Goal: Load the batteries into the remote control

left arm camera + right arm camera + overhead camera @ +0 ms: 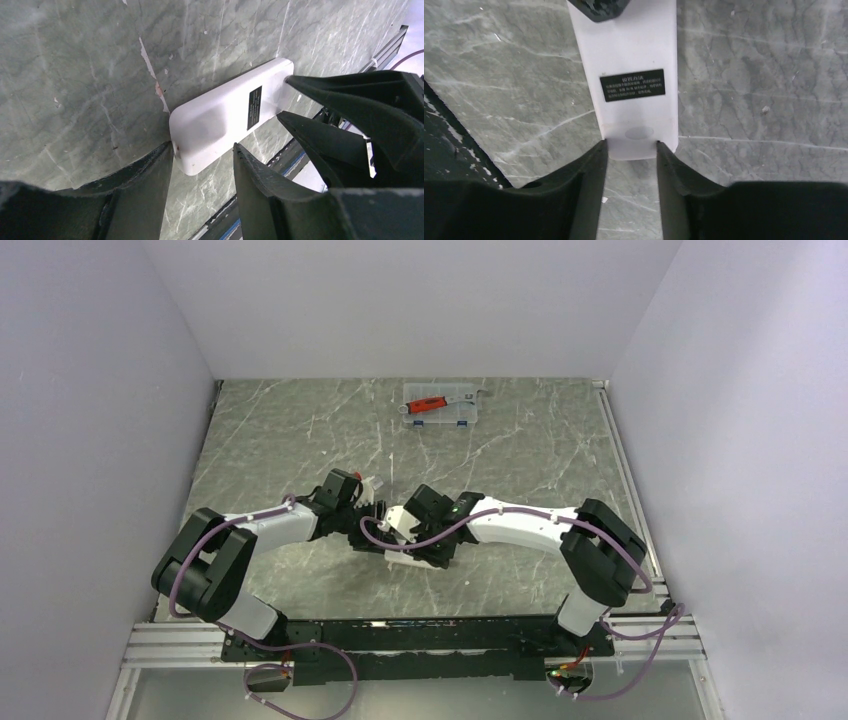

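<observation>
The remote control (pixel 220 117) is a white bar, its back towards both wrist cameras, with a black label (pixel 632 85) and an oval dimple near one end. It spans the gap between my two grippers at the table's middle (pixel 402 522). My left gripper (pixel 202 147) is part open at one short end, a fingertip on each side. At the opposite end my right gripper (pixel 631 145) is opening, its fingers (pixel 310 87) showing dark in the left wrist view. The batteries are out of view.
A clear plastic case (pixel 440 405) with a red-handled tool in it stands at the back of the grey marbled table (pixel 280 440). A flat white piece (pixel 408 558) shows just in front of the right gripper. White walls close in the left, back and right.
</observation>
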`<state>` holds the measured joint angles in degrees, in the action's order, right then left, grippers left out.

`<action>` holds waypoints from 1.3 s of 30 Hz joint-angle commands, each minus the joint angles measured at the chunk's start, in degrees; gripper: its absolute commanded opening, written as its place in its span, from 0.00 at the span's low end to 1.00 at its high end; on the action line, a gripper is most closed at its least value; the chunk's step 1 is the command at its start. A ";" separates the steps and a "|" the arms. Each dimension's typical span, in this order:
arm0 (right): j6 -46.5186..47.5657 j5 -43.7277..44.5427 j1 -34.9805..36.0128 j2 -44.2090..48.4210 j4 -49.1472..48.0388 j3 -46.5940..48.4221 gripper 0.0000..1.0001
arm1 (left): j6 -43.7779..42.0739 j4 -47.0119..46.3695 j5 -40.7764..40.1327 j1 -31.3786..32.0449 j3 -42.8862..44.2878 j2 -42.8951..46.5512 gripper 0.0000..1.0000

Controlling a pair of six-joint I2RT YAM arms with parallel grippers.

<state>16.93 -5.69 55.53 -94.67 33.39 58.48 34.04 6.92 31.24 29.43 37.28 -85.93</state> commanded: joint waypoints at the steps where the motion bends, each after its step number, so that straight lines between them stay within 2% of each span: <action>1: -0.61 -1.24 -0.07 -0.24 -2.13 2.80 0.41 | -0.74 -1.03 1.98 0.04 0.78 -0.03 0.53; 11: -1.68 -0.50 -0.07 1.17 -1.48 3.52 0.48 | -0.97 -0.20 1.47 -0.01 1.00 0.30 0.53; 18: -5.04 4.18 -0.22 6.06 -2.62 2.25 0.50 | -1.19 0.81 0.58 -0.01 1.00 0.70 0.53; 25: -14.90 9.41 -0.51 12.41 -5.34 -1.77 0.51 | -0.87 0.73 0.14 0.09 0.14 0.49 0.53; 30: -22.97 13.59 -0.77 19.04 -8.65 -5.96 0.51 | -0.36 0.51 0.04 0.06 -1.19 1.02 0.49; 39: -32.89 15.35 -1.25 27.72 -11.16 -11.35 0.49 | 1.19 0.31 -0.81 0.27 -2.99 1.91 0.44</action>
<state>-9.10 7.49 54.76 -69.63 25.41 48.58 34.50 7.84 31.18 29.45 35.07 -85.43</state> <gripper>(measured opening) 0.496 0.448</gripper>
